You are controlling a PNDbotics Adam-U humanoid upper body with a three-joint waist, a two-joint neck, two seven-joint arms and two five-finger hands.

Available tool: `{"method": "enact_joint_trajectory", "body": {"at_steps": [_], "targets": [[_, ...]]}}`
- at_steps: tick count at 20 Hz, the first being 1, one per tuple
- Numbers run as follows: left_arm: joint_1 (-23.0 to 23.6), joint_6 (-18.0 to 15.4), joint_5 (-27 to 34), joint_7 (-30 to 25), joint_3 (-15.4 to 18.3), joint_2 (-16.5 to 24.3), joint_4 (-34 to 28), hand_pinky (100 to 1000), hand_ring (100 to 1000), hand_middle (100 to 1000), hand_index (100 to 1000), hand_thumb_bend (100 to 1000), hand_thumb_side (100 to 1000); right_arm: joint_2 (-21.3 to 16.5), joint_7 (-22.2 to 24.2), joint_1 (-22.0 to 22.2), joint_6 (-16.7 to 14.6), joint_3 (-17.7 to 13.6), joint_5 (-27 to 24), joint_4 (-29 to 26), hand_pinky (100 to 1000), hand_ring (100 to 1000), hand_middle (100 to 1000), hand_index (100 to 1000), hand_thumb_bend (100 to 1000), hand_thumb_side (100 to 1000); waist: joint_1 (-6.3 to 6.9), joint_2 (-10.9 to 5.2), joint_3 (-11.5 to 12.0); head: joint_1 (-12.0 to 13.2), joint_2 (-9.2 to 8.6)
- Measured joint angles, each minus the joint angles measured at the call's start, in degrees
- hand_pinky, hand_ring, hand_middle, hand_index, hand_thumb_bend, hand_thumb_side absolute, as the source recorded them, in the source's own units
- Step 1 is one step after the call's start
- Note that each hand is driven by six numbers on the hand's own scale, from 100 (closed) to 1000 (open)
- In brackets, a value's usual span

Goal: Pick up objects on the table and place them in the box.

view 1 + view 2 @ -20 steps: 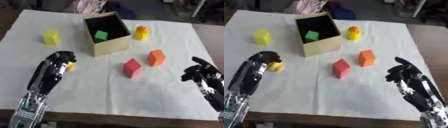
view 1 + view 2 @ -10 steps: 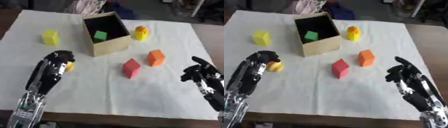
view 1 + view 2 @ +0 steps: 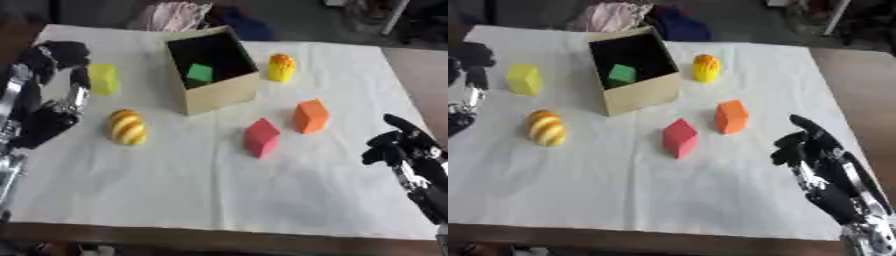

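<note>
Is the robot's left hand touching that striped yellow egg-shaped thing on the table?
Apart. The left eye view shows the left hand raised near the yellow block, with bare white cloth between it and the striped egg.

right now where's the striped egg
The striped egg lies on the table's left side, left of the box and below the yellow block, just right of the left hand.
</note>
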Motion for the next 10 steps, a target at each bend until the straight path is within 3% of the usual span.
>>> {"method": "enact_joint_trajectory", "body": {"at_steps": [3, 6, 10], "targets": [[-5.04, 1.31, -3.18, -2.10, 0.27, 8.91, 4.58, 877, 823, 807, 917, 100, 257, -0.03, 0.06, 0.01, 0.03, 0.08, 0.00, 0.00, 589, 596, 619, 931, 100, 424, 0.00, -0.23, -0.93, 0.38, -0.01], [-10.47, 0.46, -8.39, -6.11, -0.61, 16.43, 12.40, 879, 853, 848, 959, 100, 246, -0.15, 0.25, 0.03, 0.10, 0.48, 0.00, 0.00, 588, 596, 618, 930, 100, 420, 0.11, -0.25, -2.34, 1.05, -0.04], [-16.28, -3.17, -17.17, -13.17, -3.51, 21.68, 24.36, 881, 885, 881, 986, 100, 271, -0.71, 0.51, 0.04, 0.06, 0.76, -0.03, 0.01, 588, 596, 618, 930, 100, 422, 0.41, -0.24, -4.16, 2.02, -0.58]]}}
